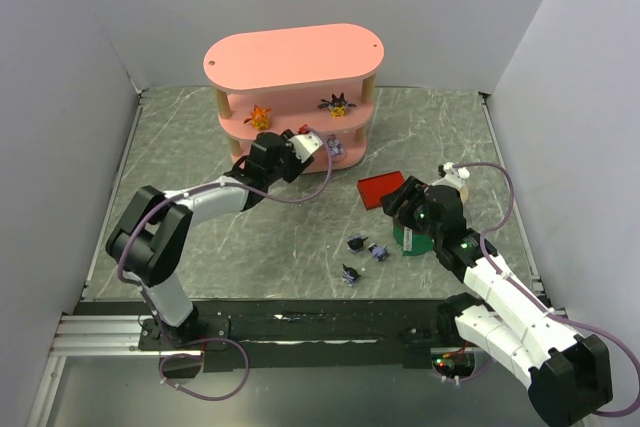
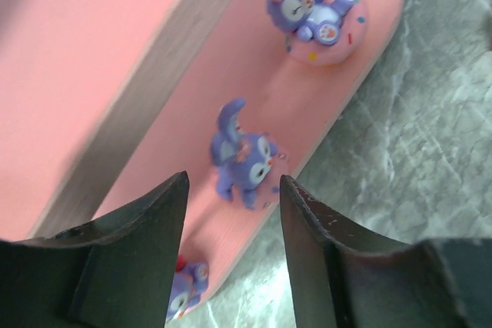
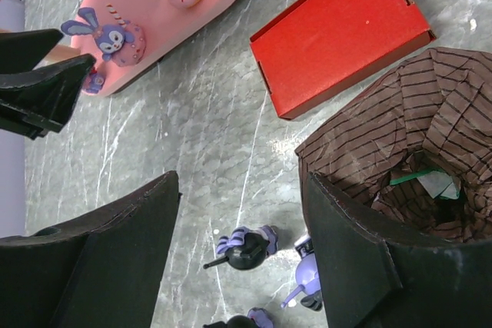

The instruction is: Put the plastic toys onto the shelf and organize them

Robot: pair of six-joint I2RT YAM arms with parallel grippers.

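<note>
One orange toy (image 1: 260, 115), overhead view only

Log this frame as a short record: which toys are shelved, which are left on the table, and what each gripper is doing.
shelf: pink three-tier rack
middle tier: orange toy, spiky black toy
bottom tier: three lilac toys
on table: three dark toys, red box, brown-topped cylinder
left gripper: open, empty, at the bottom tier
right gripper: open, empty, above the dark toys

Bright even light, blurry foreground
</note>
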